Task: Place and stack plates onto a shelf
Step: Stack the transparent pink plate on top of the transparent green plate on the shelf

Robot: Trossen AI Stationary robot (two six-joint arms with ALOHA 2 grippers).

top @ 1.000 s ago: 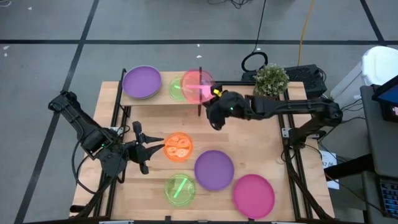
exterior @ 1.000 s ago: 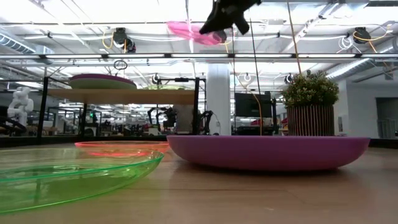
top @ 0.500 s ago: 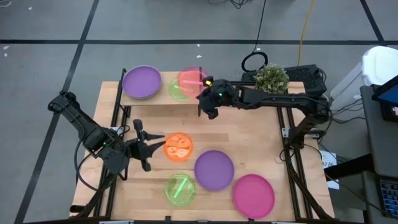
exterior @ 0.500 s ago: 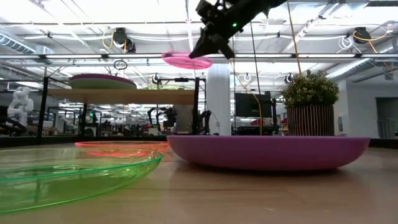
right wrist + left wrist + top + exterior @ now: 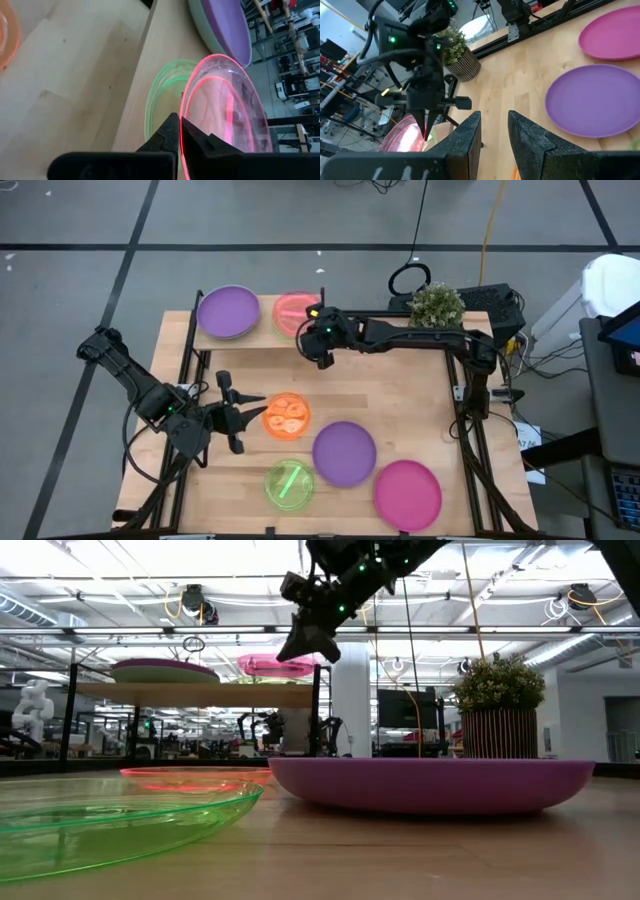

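Note:
The shelf stands at the table's far left. On it lie a purple plate stacked on a pale teal one, and a small green plate. My right gripper is shut on the red-pink plate, held level over the green one. My left gripper hovers open just left of the orange plate, touching nothing. A large purple plate, a magenta plate and another green plate lie flat on the table. My right gripper pinches the red-pink plate's rim between its two fingers, on the side toward the table's right and near edge. The fingers reach in slanting down from that side. The plate sits level just over the green plate; whether they touch, I cannot tell.
A potted plant stands at the table's far right, beyond the right arm. Black frame rails run along both table sides. Bare wood lies between the shelf and the plates in the near half.
My right gripper has carried the red-pink plate down and toward the table's left, from high beside the shelf's right end to just above the green plate on the shelf. The plate has gone from tilted to level. The gripper has stayed shut on it.

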